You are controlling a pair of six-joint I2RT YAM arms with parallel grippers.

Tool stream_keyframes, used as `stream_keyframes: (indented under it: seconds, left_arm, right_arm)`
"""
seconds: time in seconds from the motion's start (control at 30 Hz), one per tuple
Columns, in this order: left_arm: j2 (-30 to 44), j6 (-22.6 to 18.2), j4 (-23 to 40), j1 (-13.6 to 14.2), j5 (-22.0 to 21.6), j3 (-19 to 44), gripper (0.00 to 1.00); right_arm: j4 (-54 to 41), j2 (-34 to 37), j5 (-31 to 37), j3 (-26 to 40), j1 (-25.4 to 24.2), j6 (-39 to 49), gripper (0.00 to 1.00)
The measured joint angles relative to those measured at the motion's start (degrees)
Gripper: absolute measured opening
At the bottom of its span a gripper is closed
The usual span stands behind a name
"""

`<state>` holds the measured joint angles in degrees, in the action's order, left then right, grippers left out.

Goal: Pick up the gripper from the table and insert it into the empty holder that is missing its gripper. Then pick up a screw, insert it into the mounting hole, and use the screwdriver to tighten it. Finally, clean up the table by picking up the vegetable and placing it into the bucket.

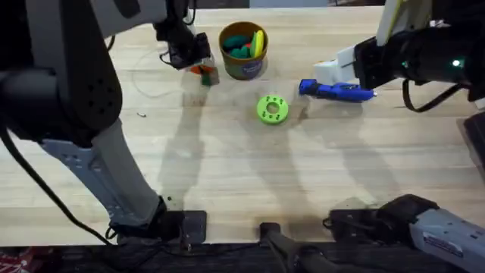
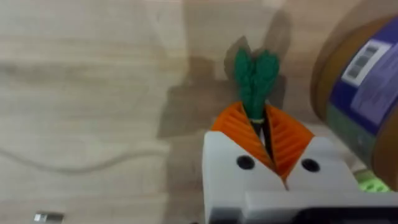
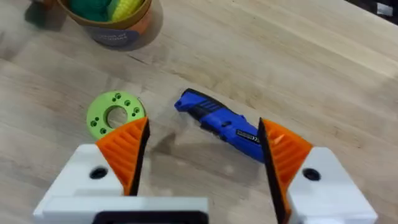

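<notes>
On the counter (image 1: 250, 174) the green disc (image 1: 272, 108) lay nearest. Beyond it the right gripper (image 3: 202, 155) hung with jaws wide and empty, the screwdriver (image 3: 221, 124) lying between them. Farther left, the left gripper (image 2: 268, 140) had its jaws closed on the vegetable (image 2: 254, 78), long axis pointing out beyond the fingertips, just beside the bucket (image 1: 242, 50), that arm nearer.

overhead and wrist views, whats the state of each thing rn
left gripper: shut on the vegetable, beside the bucket
right gripper: open, above the screwdriver
screwdriver: lying flat on the table
bucket: upright, toy items inside
green disc: flat on the table
</notes>
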<state>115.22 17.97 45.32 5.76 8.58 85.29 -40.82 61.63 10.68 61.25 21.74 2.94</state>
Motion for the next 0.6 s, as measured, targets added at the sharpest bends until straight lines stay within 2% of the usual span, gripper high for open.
stream_keyframes:
  seconds: [0.1, 0.2, 0.37, 0.47, 0.6]
  left_arm:
    - [0.04, 0.18, 8.86, -0.66, 0.01, 4.82, 0.026]
    - [-0.15, 0.48, 16.23, -1.65, 0.20, 12.58, 0.026]
    - [-1.59, 0.70, 21.40, -1.60, 2.98, 25.35, 0.026]
    - [-3.08, 0.76, 21.56, 1.10, 5.32, 29.58, 0.026]
    - [-3.90, -0.27, 21.45, 6.76, 7.05, 30.61, 0.026]
  right_arm:
    - [-0.01, 0.00, 0.00, 0.00, 0.00, 0.00, 0.965]
    - [0.01, 0.00, 0.00, 0.00, 0.00, 0.00, 0.965]
    - [0.03, 0.00, 0.00, 0.00, 0.00, 0.00, 0.965]
    - [0.04, 0.00, 0.00, 0.00, 0.00, 0.00, 0.965]
    - [0.02, 0.00, 0.00, 0.00, 0.00, 0.00, 0.965]
